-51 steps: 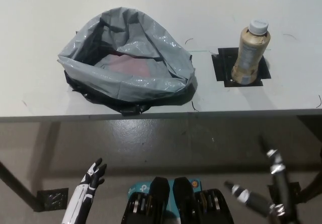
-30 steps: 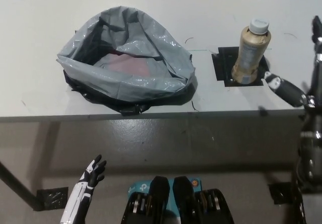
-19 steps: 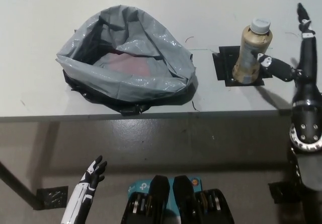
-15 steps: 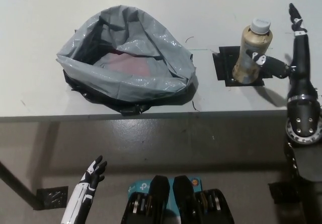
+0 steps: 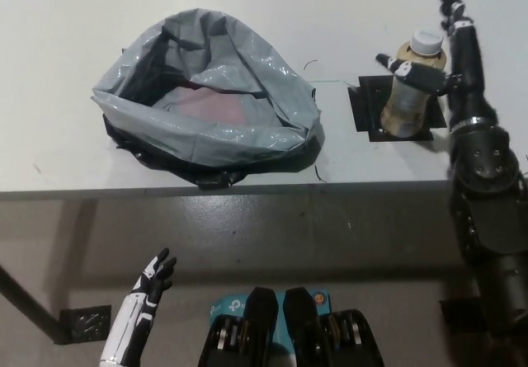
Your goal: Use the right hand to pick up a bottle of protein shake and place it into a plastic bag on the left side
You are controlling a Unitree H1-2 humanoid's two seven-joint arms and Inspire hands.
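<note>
**Right hand at the bottle, grasp not yet closed**

The protein shake bottle (image 5: 410, 91) stands upright on a black square marking (image 5: 367, 107) at the right of the worktop (image 5: 66, 21). The black right hand (image 5: 445, 58) has its fingers spread around the bottle: one digit crosses the near side of the bottle's shoulder just under the white cap (image 5: 426, 41), while the others point up and away on the far right side. The fingers are not pressed onto the bottle, so it is not yet held.

The grey plastic bag (image 5: 206, 95) sits open at the left of the worktop, well apart from the bottle. The white left hand (image 5: 153, 276) rests low at the near left, below the worktop edge, fingers apart and empty.

Risks, as judged from this position:
- The contact is high on the bottle. A sideways push there before the fingers close could tip it.
- Uneven closure could let the smooth body slip during the lift.
- The bag's rim is soft and folded; a low carry could snag it.
</note>
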